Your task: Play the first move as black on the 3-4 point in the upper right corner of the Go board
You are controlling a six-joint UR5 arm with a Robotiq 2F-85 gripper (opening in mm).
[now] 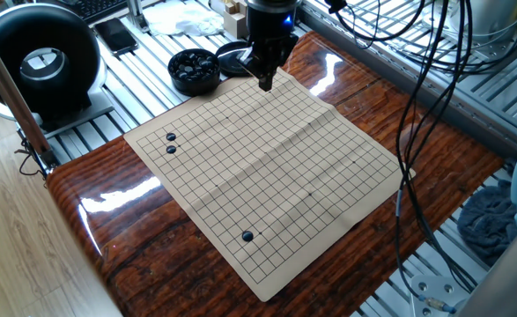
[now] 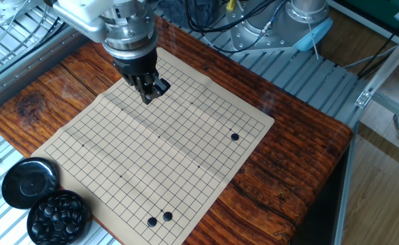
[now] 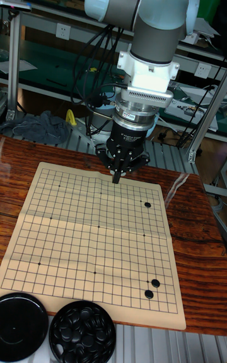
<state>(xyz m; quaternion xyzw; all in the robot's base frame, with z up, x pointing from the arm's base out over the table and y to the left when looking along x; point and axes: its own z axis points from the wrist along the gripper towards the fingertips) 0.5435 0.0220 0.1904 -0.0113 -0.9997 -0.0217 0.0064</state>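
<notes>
Glossy wood table (image 1: 126, 224), Go board (image 1: 267, 176) flat, prob. paper

The arm comes down from above with its wrist held vertical, the grey and pale-blue joints stacked over a white flange and a black gripper body. The gripper (image 1: 264, 84) (image 2: 149, 94) (image 3: 116, 178) points straight down — its jaws pinched together to a narrow tip. Nothing sits between them.

Grey arm (image 3: 157, 16) with pale blue caps (white flange below), black hand (image 3: 116, 176), perhaps ribbed.
</notes>
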